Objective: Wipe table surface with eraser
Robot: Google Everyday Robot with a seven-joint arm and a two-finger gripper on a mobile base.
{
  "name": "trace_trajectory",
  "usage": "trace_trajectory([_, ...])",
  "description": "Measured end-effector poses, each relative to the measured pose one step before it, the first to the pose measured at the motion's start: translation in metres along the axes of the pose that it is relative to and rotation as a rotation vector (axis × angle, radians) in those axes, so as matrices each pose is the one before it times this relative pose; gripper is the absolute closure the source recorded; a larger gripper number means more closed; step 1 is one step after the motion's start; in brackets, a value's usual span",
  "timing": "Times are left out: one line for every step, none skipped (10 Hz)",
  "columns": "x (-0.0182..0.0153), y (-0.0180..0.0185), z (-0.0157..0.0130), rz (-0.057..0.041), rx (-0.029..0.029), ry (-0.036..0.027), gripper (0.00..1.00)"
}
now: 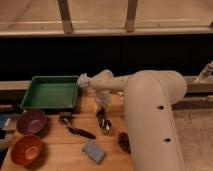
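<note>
The pincer (103, 121) hangs over the middle of the worktop (57, 150), pointing down, well in from the far edge. Whether it is wide, narrow or holding anything, I cannot tell. The small dark block that is probably the eraser (65, 118) lies right under the pincer, at its fingertips, so the step in hand looks to be the pickup.

To do this well, the pincer should come down straight over the block and take it across its short sides. It needs to stay clear of the black-handled brush (81, 132) lying to the left of the block. The block should then be pressed flat on the wood and drawn along the plank grain through the bare middle strip.

Counted:
- one tray, at the far left corner
- two bowls by the left edge, a purple bowl (31, 121) and an orange bowl (26, 149)
- one brush
- one blue-grey pad (93, 151) by the near edge
- one eraser
- one reddish-brown lump (123, 141), partly behind the arm (150, 120)
</note>
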Motion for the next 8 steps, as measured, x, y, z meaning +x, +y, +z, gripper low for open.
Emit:
trace_trajectory([-0.00033,-0.00776,-0.00155,0.01818,0.01041,-0.00227,0.94])
trace_trajectory([-0.00200,-0.01388,-0.00337,0.03477,0.01373,-0.00424,0.94])
trace_trajectory([-0.00677,-0.01882,-0.00390,0.03640,0.01486,-0.00615,0.94])
trace_trajectory([-0.01255,-0.02198,-0.00444,0.04330,0.01046,-0.00494,0.94])
trace_trajectory([-0.01219,-0.01273,-0.00453,0.02305,0.00138,-0.00781,0.94])
trace_trajectory([-0.01747,-0.01621,-0.00539,0.03549,-0.00217,-0.00844,0.94])
trace_trajectory([-0.01180,-0.00794,-0.00361,0.02100,-0.00510,-0.00737,0.94])
trace_trajectory([-0.01025,-0.00206,-0.00339,0.01021,-0.00991,-0.00866,0.94])
